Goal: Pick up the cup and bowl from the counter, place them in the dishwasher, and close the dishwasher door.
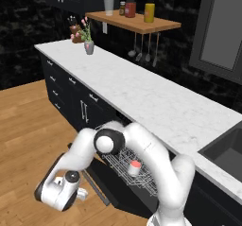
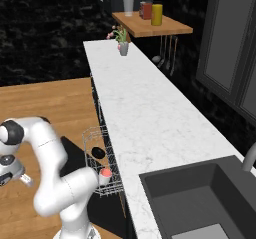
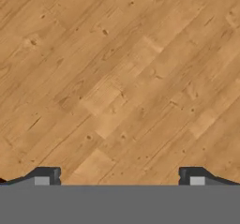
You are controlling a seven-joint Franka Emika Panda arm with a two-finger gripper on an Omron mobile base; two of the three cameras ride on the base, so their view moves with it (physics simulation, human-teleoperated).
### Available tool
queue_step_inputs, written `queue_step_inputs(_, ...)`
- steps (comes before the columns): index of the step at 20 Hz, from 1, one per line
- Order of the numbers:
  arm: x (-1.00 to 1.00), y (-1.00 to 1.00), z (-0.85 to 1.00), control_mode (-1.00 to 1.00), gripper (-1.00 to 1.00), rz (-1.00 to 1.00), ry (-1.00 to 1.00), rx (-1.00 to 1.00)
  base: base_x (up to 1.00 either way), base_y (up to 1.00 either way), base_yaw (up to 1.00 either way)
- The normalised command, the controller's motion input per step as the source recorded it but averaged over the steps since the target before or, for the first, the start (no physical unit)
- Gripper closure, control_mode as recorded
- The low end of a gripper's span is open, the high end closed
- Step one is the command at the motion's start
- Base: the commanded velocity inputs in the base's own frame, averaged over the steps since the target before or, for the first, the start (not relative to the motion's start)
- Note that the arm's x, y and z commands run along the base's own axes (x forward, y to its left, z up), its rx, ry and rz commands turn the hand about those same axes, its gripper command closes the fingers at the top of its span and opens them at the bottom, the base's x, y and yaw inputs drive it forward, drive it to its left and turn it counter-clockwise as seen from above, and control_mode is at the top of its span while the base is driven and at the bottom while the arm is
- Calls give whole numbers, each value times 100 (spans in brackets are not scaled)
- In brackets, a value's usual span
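The cup [image 1: 135, 167], pale with a red top [image 2: 106, 173], stands in the white wire rack [image 1: 124, 161] of the dishwasher [image 2: 100, 169]. Beside it in the rack lies the black bowl [image 2: 98, 153]. The dishwasher door [image 1: 117, 191] hangs open, flat and low, its grey bar handle [image 1: 97, 187] along the outer edge. My gripper [image 1: 83, 194] is down low by that outer edge, just above the floor and pointing at it. In the hand view the gripper [image 3: 120, 177] stands open, with bare wood planks between the fingertips [image 3: 47, 176].
The white marble counter [image 1: 142, 90] runs above dark drawers [image 1: 71, 90]. A grey vase with flowers [image 1: 89, 45] stands at its far end, under a wooden shelf [image 1: 137, 22] with jars. A dark sink [image 2: 200, 198] is at the near end. Wooden floor [image 1: 28, 121] lies to the left.
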Motion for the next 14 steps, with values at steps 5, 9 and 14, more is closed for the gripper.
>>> queue_step_inputs(5, 36, 100, -41, -100, -100, 41, -10, -49, 0, 0, 0)
queue_step_inputs(9, 51, 84, -41, -100, -100, 37, -5, -50, 0, 0, 0)
queue_step_inputs(14, 64, 52, -20, -100, -100, 27, -1, -49, 0, 0, 0)
